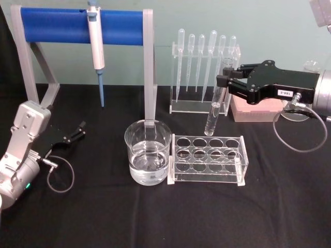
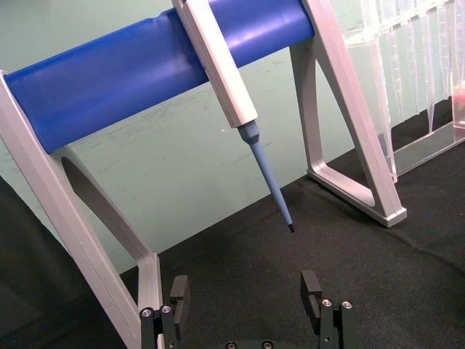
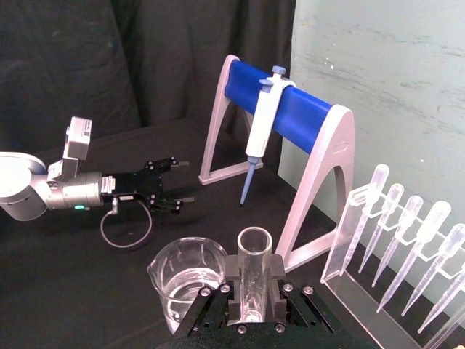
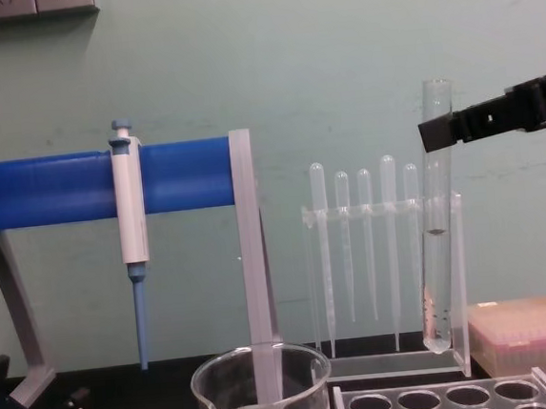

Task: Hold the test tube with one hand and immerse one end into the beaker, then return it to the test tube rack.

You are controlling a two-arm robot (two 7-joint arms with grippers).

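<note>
Chest view: right tool (image 4: 436, 133) tight around test tube (image 4: 436, 248), wrist cut off; left tool (image 1: 79, 130) agape, idle.

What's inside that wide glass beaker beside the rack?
Clear liquid fills the lower part of the beaker, nothing else. The test tube is outside it, held up by the right tool. Nothing covers the beaker's inside. The left tool lies parked aside.

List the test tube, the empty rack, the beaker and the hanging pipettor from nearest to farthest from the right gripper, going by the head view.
1. Test tube: clamped in the right gripper.
2. Empty rack: on the table, just below the tube.
3. Beaker: left of the rack.
4. Pipettor: far left, hanging on the blue stand.
</note>
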